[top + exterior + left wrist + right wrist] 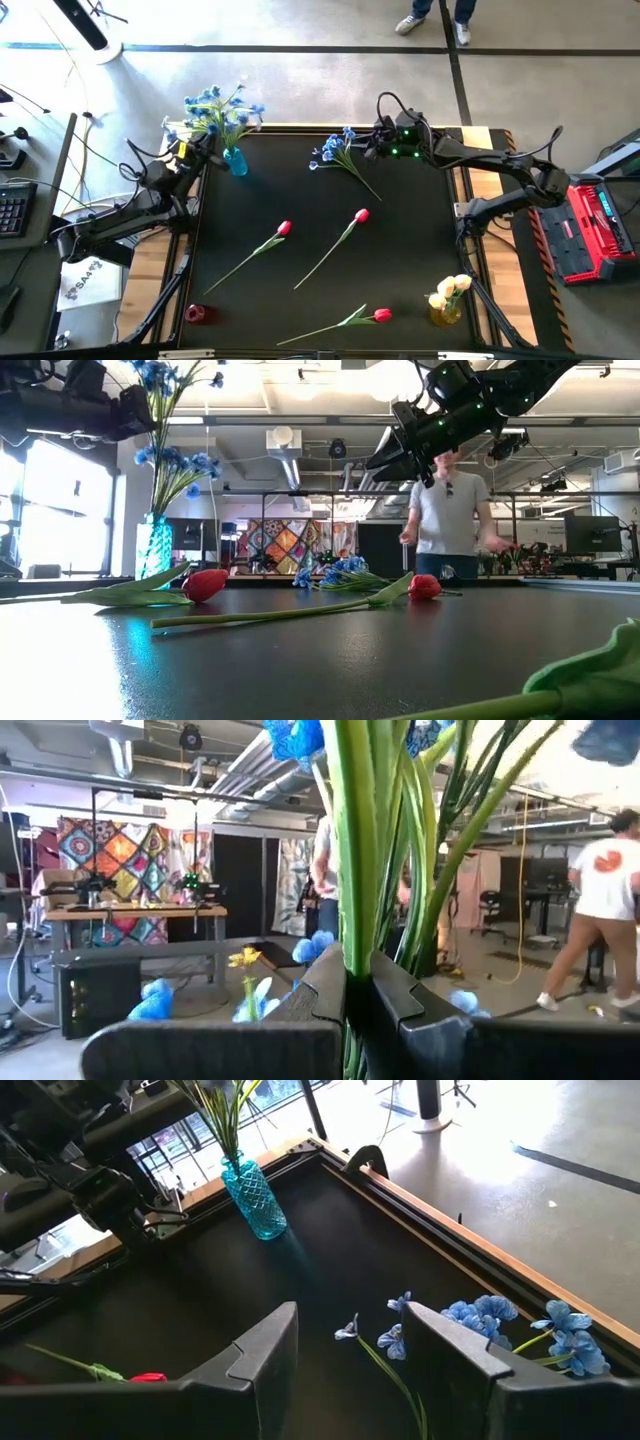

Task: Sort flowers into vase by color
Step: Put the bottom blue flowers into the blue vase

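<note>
Blue spray (338, 152) lying flat on the black table (400, 260) near the far edge, blossoms toward the left, stem trailing toward the middle. Just above it, right gripper (374, 143), jaws parted and empty, the spray's blossoms visible between and beyond its fingers (262, 1350) in the right wrist view. At the far left corner, turquoise glass vase (235, 161) upright, filled with more blue flowers (215, 108) fanning out above. Left gripper (358, 982) at that vase, jaws clenched on the green stems (362, 850) of the bunch, above the vase's mouth. Three red tulips loose on the table: one (284, 229) left of centre, one (361, 215) at centre, one (381, 315) near the front edge, all lying flat with stems pointing toward the front left. Small red vase (195, 314) at the front left corner, nothing seen inside. Yellow-tinted vase (445, 311) at the front right corner, holding pale yellow tulips (452, 288). Beyond the table in the low view, a person (448, 520) in a grey shirt standing.
</note>
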Controlling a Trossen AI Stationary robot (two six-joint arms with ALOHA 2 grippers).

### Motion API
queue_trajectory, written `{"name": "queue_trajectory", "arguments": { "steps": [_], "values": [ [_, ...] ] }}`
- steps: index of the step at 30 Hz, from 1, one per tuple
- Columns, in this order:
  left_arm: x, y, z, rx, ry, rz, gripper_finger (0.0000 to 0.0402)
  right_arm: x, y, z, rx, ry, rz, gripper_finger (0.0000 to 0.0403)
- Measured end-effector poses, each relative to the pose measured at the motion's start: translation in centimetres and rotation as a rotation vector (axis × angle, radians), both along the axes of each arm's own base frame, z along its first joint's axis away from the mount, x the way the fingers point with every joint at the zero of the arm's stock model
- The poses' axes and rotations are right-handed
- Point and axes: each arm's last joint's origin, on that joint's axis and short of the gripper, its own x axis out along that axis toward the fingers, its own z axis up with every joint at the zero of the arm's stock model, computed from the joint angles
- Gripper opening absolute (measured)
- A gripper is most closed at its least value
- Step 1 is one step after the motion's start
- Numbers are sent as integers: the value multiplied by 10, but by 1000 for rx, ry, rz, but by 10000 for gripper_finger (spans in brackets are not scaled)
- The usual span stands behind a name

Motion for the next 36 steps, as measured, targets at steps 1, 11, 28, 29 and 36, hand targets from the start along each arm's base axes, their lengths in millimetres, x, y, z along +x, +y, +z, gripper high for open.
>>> {"name": "queue_trajectory", "arguments": {
  "steps": [1, 11, 28, 29, 36],
  "values": [
    [0, 0, 0, -3, -7, -2, 0, 0, 0, 0, 0, 0, 1, 169],
    [3, 1, -13, -113, 45, -19, 0, 0, 0, 0, -11, 3, 12, 169],
    [4, 3, -35, -295, 132, 4, 0, 0, 1, -1, -7, 11, 19, 169],
    [4, 3, -35, -298, 137, 4, 0, 0, 1, -1, -5, 13, 19, 169],
    [3, 2, -42, -354, 172, 7, 0, 0, 1, -2, 1, 24, 20, 169]
  ]
}}
